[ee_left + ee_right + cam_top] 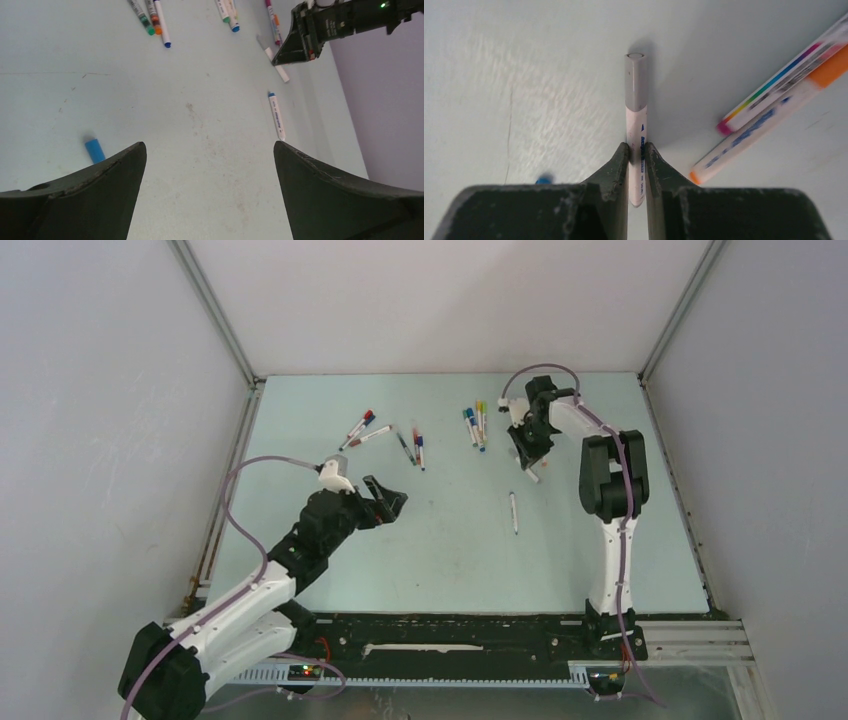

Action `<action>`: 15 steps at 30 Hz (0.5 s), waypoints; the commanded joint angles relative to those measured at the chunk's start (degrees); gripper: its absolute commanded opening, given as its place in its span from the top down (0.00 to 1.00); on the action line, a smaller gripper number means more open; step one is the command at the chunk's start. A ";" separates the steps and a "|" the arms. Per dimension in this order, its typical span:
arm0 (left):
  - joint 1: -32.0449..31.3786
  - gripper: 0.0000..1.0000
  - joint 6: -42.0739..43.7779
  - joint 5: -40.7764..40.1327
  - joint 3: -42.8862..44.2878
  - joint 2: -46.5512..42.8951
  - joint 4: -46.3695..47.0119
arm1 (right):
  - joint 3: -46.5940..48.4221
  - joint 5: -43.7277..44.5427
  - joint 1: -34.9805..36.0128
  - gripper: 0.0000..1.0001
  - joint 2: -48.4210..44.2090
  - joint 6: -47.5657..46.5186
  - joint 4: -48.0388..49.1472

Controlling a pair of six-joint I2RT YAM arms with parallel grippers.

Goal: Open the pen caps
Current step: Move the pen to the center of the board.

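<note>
Left claw (207, 150) hangs nearest me, jaws fully spread, gripping nothing, over the table (450, 550) left of centre. I see a loose blue cap (95, 150) lying just beyond its left finger. Mid-table, an uncapped blue-tipped pen (514, 512) lies alone. Farther, toward the right edge, the right claw (637, 152) is pinched onto a white pen barrel (637, 131), grey cap (634, 82) on. Capped pens (476, 426) lie scattered along the far edge.

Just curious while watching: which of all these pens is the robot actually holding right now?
The grey-capped pen, pinched by its white barrel in the right gripper. The other pens lie loose on the table.
</note>
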 commanded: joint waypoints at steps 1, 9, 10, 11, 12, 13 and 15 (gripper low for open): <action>0.43 0.00 -2.06 3.60 -2.48 -1.89 6.49 | -7.08 -2.12 0.27 1.00 -7.47 -0.58 0.55; 0.45 0.00 -4.34 7.51 -2.94 -0.86 10.95 | -20.05 1.53 0.23 0.99 -13.28 -0.88 5.78; 0.44 0.00 -4.60 7.70 -2.94 -0.59 11.29 | -20.67 1.83 0.23 0.98 -13.51 -0.90 5.81; 0.44 0.00 -4.82 7.95 -2.87 -0.44 11.60 | -21.19 2.04 0.21 0.98 -13.62 -0.91 5.85; 0.43 0.00 -4.91 8.28 -2.93 -0.22 12.08 | -21.77 2.24 0.18 0.97 -13.79 -1.00 5.74; 0.46 0.00 -5.06 8.62 -3.06 -0.03 12.99 | -22.09 2.38 0.16 0.96 -13.91 -1.07 5.65; 0.45 0.00 -5.65 9.55 -3.56 0.39 14.90 | -22.70 2.41 0.20 0.95 -13.95 -1.14 5.71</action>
